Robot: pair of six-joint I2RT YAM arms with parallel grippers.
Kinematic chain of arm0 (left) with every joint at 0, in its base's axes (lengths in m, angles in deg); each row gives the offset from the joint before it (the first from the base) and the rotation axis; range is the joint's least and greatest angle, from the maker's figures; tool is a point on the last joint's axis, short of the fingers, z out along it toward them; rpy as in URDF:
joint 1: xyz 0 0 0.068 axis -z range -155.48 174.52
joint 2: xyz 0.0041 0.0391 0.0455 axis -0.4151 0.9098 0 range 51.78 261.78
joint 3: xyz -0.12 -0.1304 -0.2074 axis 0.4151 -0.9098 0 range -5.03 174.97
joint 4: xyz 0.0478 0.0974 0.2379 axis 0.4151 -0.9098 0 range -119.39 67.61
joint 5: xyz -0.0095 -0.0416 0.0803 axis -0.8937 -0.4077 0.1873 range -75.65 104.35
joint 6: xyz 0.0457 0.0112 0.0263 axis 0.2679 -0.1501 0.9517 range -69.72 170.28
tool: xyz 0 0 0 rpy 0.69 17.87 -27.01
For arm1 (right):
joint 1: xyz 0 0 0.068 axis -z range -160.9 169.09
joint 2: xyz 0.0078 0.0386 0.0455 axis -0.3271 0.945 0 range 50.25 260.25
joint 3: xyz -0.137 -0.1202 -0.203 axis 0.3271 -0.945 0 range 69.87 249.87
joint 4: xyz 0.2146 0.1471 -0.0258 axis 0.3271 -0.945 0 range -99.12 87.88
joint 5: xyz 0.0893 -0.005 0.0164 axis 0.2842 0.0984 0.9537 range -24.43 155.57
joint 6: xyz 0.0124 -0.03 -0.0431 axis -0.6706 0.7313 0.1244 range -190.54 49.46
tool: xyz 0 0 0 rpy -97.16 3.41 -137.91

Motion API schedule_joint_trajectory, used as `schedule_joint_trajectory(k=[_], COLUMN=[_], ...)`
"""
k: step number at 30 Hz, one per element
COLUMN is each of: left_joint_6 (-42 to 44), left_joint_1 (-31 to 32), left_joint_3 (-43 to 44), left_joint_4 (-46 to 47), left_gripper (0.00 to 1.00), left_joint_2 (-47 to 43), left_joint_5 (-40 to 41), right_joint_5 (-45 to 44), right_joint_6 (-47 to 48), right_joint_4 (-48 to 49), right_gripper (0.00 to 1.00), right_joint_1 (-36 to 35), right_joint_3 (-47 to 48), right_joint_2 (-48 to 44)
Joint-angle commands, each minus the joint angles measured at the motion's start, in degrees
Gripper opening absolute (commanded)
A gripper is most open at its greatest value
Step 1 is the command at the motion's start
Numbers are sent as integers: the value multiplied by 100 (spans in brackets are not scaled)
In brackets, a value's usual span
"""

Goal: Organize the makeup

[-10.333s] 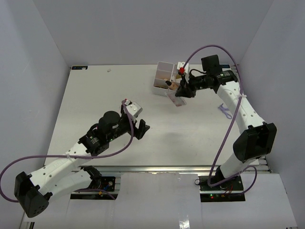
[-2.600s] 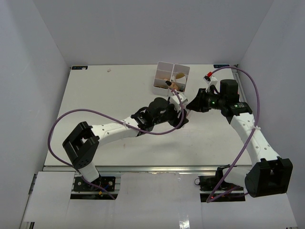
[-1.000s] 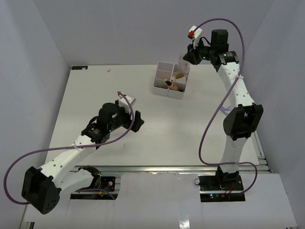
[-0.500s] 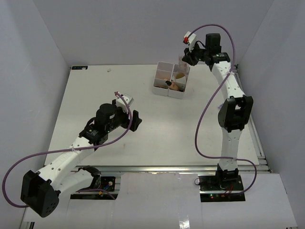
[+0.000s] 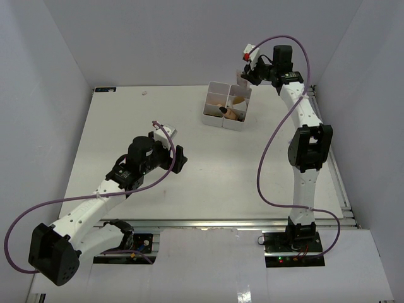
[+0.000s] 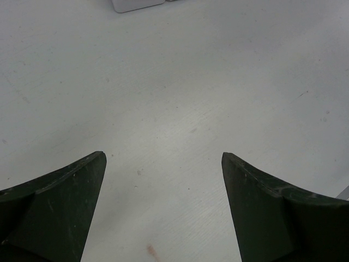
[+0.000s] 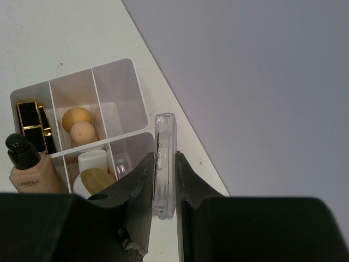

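My right gripper (image 7: 164, 173) is shut on a flat clear case (image 7: 166, 143) with a lash strip inside, held upright on its edge. It hangs above the back right corner of the white compartment box (image 7: 112, 64). The box holds a black-gold lipstick (image 7: 30, 123), two beige egg sponges (image 7: 79, 125), a tan dark-capped bottle (image 7: 28, 170) and a white piece with a gold lid (image 7: 94, 176). From above, the right gripper (image 5: 246, 73) is raised over the box (image 5: 211, 115). My left gripper (image 5: 178, 159) stands open over bare table at mid-left, its fingers (image 6: 65, 191) wide apart with nothing between them.
The box's corner (image 6: 136, 4) shows at the top edge of the left wrist view. The right arm stands tall along the right side of the table (image 5: 126, 126). Grey walls close in the back and both sides. A faint reddish mark (image 6: 151, 250) lies between the left fingers.
The right gripper has moved well toward the back of the table with the clear case, now raised over the box. The left arm has drawn back slightly, its gripper still open.
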Motion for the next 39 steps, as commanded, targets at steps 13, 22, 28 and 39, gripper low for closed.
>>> schedule_joint_trajectory(k=[13,22,28,39], left_joint_6=[35,40,43,43], left_joint_1=[-79,-87,-91,-130], left_joint_3=[7,7,-2,-9], left_joint_4=[85,84,93,109], left_gripper=[98,98,98,98], left_joint_2=[-3,-10,15,73], left_joint_5=[-189,-216,-212,-241], right_joint_5=[711,833,781,753], right_joint_6=[434,854,1022,1032], right_joint_4=[371,225,124,293], right_gripper=[14,16,18,57], right_joint_1=[59,145,247,284], right_joint_3=[-702,-856,-639,-570], right_joint_2=[-426,-404,-184,76])
